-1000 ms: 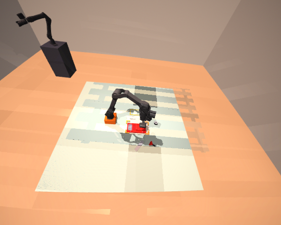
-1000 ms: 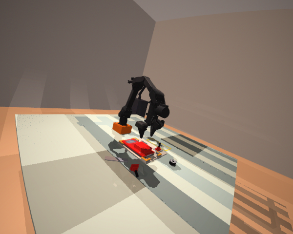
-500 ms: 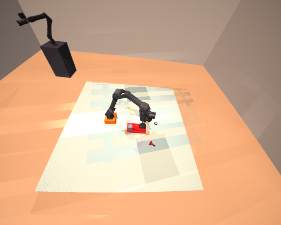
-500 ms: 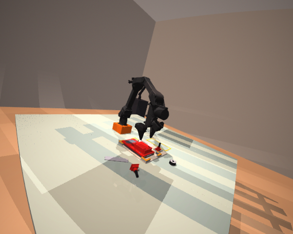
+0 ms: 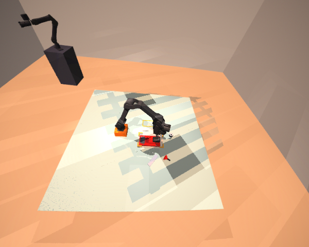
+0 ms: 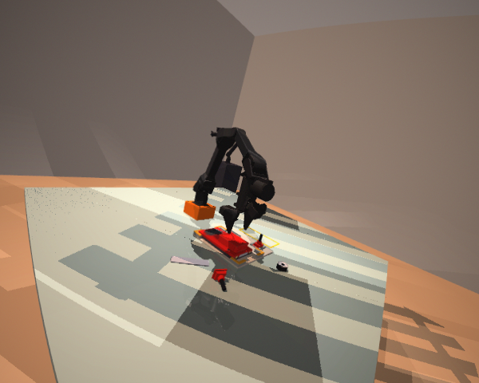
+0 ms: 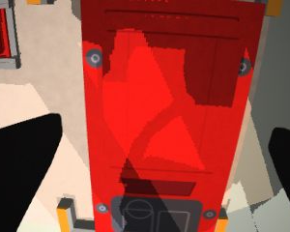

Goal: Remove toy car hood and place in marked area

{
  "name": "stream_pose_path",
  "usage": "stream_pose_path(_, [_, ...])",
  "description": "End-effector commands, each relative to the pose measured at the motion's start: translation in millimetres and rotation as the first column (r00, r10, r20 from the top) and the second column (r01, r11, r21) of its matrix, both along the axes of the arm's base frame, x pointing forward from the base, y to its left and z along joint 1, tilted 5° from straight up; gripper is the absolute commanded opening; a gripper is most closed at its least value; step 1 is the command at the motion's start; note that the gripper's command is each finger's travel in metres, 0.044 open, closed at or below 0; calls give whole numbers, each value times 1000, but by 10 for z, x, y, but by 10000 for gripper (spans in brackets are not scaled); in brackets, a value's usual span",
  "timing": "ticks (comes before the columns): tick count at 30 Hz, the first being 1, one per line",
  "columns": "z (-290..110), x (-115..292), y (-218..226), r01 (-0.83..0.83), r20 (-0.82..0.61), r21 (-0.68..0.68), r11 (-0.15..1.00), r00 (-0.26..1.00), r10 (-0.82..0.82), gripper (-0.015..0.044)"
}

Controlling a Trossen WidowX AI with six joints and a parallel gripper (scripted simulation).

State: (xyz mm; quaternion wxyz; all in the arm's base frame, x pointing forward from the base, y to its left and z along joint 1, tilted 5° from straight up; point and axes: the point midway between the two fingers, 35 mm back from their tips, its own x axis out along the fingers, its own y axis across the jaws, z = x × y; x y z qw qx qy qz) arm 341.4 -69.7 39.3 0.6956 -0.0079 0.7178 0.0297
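Observation:
The red toy car (image 5: pixel 149 144) (image 6: pixel 211 236) (image 7: pixel 96 164) sits on a pale board between yellow corner brackets. Its hood (image 6: pixel 237 243) (image 7: pixel 150 97) is a raised red block on the car's body, partly hidden by the gripper in the top view. My gripper (image 5: pixel 156 139) (image 6: pixel 237 230) (image 7: pixel 167 130) is open and empty, pointing down above the hood. In the wrist view one finger is on each side of the car, wide of its edges. The marked area (image 5: pixel 142 123) (image 6: pixel 279 243) is a thin yellow outline behind the car, partly hidden by the arm in the top view.
A red piece with a black stem (image 5: pixel 166 157) (image 6: pixel 219 274), a pale strip (image 5: pixel 152 160) (image 6: pixel 188 261) and a small wheel (image 5: pixel 171 135) (image 6: pixel 282 266) lie around the car. A red piece with an upright black post (image 6: pixel 258 243) stands between car and outline.

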Motion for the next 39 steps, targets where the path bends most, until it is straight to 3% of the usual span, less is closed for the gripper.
stream_pose_path(1, [-63, -14, -4, -5, -6, -2, 1000, 1000, 5, 440])
stream_pose_path(39, [-335, -50, -7, -5, -7, -2, 1000, 1000, 5, 440])
